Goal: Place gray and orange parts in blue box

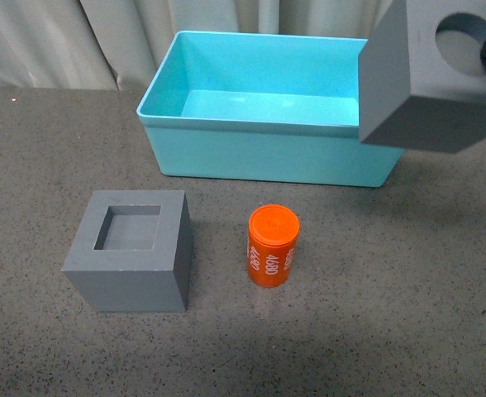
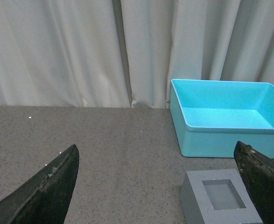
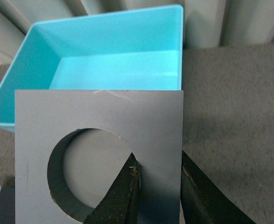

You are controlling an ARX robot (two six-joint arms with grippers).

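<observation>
My right gripper (image 3: 158,165) is shut on the wall of the gray cube with the round recess (image 3: 99,121), one finger inside the recess and one outside. That cube (image 1: 429,78) hangs in the air over the right end of the blue box (image 1: 264,103). The gray cube with the square recess (image 1: 131,248) sits on the table at front left, with the orange cylinder (image 1: 273,246) upright to its right. My left gripper (image 2: 158,179) is open above the table; the square-recess cube (image 2: 221,200) lies close to its right-hand finger (image 2: 263,179).
The dark speckled table (image 1: 392,289) runs to pale curtains (image 2: 81,46) behind the blue box (image 2: 225,116). Inside, the box (image 3: 104,60) holds nothing.
</observation>
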